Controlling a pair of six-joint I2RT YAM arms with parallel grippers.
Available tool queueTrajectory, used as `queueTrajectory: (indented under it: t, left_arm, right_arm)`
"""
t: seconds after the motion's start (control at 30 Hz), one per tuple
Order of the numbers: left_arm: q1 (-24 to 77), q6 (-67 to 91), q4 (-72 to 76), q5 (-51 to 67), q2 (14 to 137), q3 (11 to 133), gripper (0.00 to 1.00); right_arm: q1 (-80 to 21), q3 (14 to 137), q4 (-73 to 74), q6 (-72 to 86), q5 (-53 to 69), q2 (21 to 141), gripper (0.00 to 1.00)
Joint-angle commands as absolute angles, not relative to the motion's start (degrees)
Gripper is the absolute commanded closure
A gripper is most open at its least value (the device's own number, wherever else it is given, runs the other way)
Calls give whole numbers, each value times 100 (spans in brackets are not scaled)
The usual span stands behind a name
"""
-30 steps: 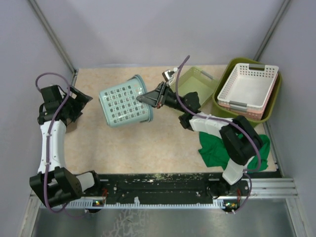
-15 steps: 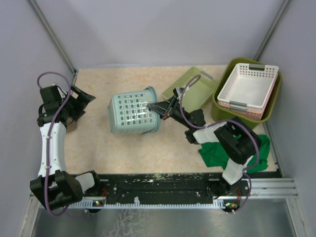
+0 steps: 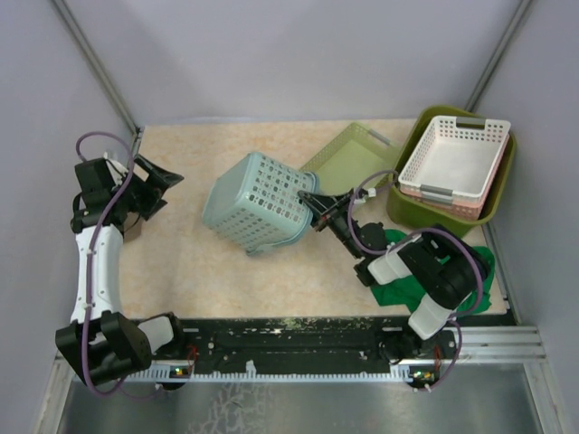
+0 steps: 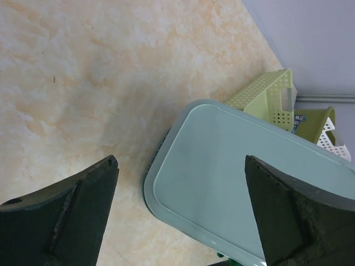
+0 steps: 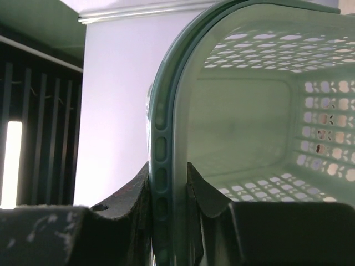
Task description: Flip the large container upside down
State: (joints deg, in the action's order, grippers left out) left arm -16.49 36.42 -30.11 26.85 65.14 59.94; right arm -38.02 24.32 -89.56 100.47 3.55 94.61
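The large olive-green container (image 3: 409, 210) stands upright at the back right with a white basket (image 3: 452, 155) nested inside it. Its edge also shows in the left wrist view (image 4: 316, 118). My right gripper (image 3: 313, 201) is shut on the rim of a pale teal perforated basket (image 3: 258, 203). The basket is tilted with its solid base up and to the left and its mouth toward the right arm. In the right wrist view the fingers (image 5: 138, 188) pinch the basket's rim (image 5: 162, 138). My left gripper (image 3: 167, 190) is open and empty, left of the teal basket, facing its base (image 4: 244, 188).
A pale yellow-green perforated basket (image 3: 355, 154) stands upright behind the teal one. A pink basket (image 3: 452, 208) sits under the white one. A green cloth (image 3: 398, 276) lies by the right arm. Grey walls enclose the table on three sides.
My right gripper pulled nearer and right while rotating the teal basket, whose base has swung up from lying on its side. The left gripper shifted slightly toward it.
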Motion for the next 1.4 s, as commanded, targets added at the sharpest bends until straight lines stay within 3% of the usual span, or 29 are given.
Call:
queueTrajectory:
  t: [0.0, 0.53, 0.7, 0.9, 1.07, 1.1, 1.13, 1.17, 1.37]
  left_arm:
    - [-1631, 3660, -2734, 2995, 6461, 5972, 0]
    - [-1523, 3667, -2383, 3376, 6505, 5734, 0]
    - [-1494, 3599, -2292, 3539, 6578, 5734, 0]
    - [-1485, 3397, -2455, 3466, 6727, 6007, 0]
    - [-1468, 3393, -2474, 3462, 6725, 6032, 0]
    - [-1460, 3405, -2469, 3463, 6724, 6030, 0]
    - [-1455, 3397, -2470, 3471, 6723, 6034, 0]
    - [-1451, 3382, -2454, 3495, 6719, 6038, 0]
    - [-1442, 3283, -2487, 3549, 6958, 6175, 0]
  right_arm:
    - [-3823, 2080, -9882, 10018, 92, 9324, 100]
    - [-3823, 929, -9885, 10177, -205, 8992, 98]
    - [-3824, 882, -9827, 10213, -144, 8990, 81]
    - [-3823, 749, -9854, 10282, -210, 8979, 52]
    - [-3823, 615, -9632, 10269, -235, 8766, 40]
    - [-3823, 601, -9427, 10266, -191, 8661, 39]
    - [-3823, 591, -9084, 10277, -125, 8502, 30]
    - [-3828, 594, -8623, 10340, -63, 8293, 13]
    - [-3798, 1477, -3166, 10022, 239, 6580, 9]
